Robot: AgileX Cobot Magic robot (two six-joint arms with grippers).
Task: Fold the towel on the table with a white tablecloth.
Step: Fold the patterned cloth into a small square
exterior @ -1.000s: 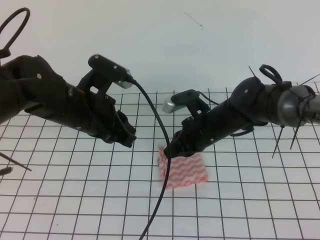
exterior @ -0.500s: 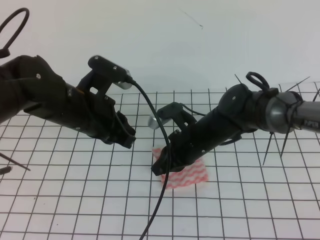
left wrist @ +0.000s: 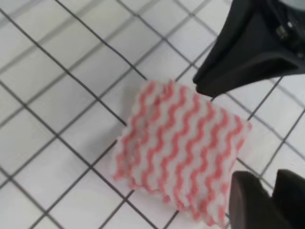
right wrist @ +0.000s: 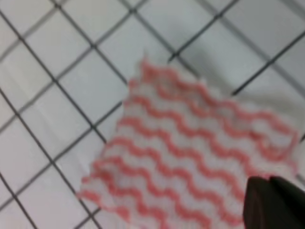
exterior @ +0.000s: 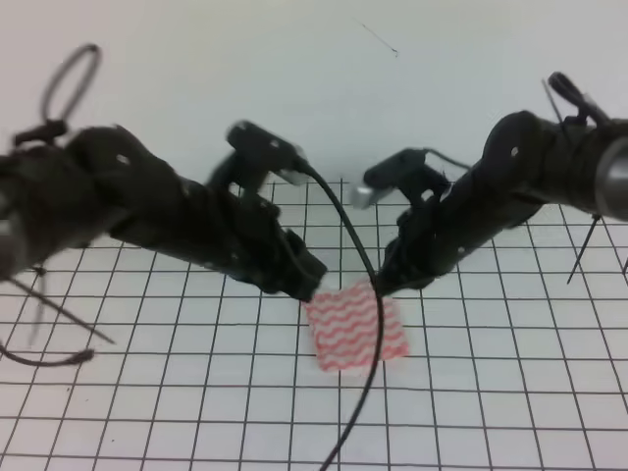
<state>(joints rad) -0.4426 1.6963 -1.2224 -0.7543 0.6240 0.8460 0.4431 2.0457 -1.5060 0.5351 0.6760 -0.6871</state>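
No readable text, labels or numbers anywhere.

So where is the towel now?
High view: the towel lies on the table, near the middle, just below both claws, left and right.

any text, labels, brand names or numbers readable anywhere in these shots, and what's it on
None can be read in any view.
The towel has only pink-red and white wavy stripes, no tag or print.
The tablecloth has only a black line grid.
The left arm and right arm are blurred; no marking on them is legible.
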